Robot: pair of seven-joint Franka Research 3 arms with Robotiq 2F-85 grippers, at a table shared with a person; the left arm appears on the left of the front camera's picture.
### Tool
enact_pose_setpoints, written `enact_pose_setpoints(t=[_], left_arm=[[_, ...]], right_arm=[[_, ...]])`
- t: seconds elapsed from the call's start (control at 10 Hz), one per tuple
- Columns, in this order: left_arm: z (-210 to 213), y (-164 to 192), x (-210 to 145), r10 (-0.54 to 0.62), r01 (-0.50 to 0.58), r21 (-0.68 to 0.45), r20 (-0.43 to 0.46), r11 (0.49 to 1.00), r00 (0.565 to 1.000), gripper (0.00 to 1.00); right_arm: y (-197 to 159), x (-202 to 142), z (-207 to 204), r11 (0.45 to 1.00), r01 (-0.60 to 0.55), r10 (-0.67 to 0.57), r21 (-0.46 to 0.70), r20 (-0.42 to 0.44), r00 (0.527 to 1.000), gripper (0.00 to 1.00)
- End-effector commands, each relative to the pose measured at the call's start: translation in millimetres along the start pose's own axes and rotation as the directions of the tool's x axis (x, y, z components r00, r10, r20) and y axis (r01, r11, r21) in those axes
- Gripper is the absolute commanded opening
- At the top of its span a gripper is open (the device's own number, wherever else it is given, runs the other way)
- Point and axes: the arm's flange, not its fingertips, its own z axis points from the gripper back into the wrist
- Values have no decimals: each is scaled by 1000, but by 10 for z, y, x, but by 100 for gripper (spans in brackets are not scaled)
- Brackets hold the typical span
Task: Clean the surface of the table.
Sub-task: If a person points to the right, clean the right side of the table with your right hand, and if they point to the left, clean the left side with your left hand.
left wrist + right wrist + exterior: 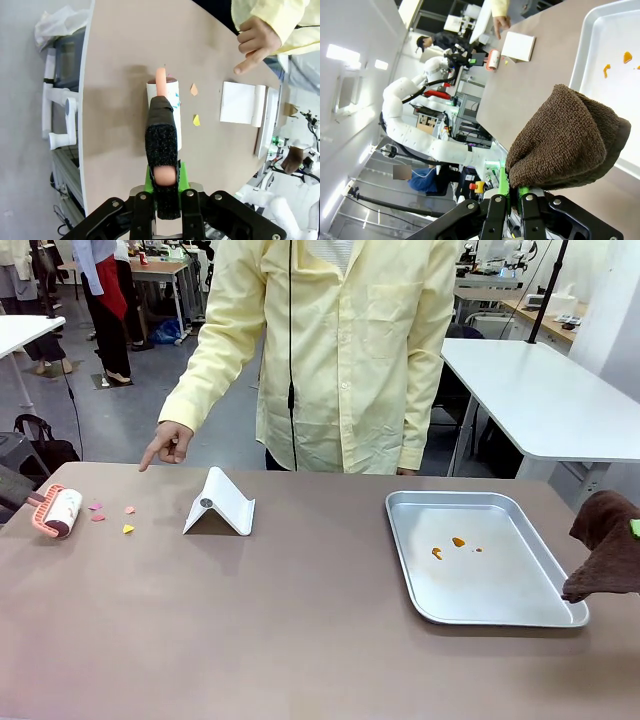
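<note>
Evidently, scraps (112, 515) were found uncleared on the tabletop (300, 630); left pincer (164, 170) was clamped on a roller (60, 508), right pincer (514, 192) on a cloth (565, 140).

Bright, even indoor light falls on the table (300, 640); shadows are soft and faint. The tray (450, 496) shines mildly. Wrist views bend at their edges; lamps (340, 52) glare white.

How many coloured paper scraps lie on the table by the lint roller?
4 on the table: two pink scraps just right of the lint roller, a third pink one farther right, a yellow one nearer the robot. The roller may hide more.
</note>
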Motion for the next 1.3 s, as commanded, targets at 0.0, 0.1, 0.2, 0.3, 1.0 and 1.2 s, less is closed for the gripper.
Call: enact_pose_setpoints(t=[0.0,0.1,0.2,0.3,1.0,1.2], left_arm=[[-121,-15,2,9,-9,26,-11,1000,1000,19],[-210,-37,10,7,-6,40,-25,999,1000,19],[-310,-61,31,4,-2,57,-27,998,1000,19],[-431,-103,28,-9,12,65,-50,998,999,19],[-1269,-696,-8,-87,99,56,-188,994,978,19],[-1370,-762,-40,-93,103,37,-201,994,975,19]], right_arm=[[66,-1,13,1000,22,-22,6,2,1000,0],[66,-1,13,1000,22,-22,6,2,1000,0],[66,-1,13,1000,22,-22,6,2,1000,0],[66,-1,13,1000,22,-22,6,2,1000,0],[66,-1,13,1000,22,-22,6,2,1000,0],[66,-1,13,1000,22,-22,6,2,1000,0]])
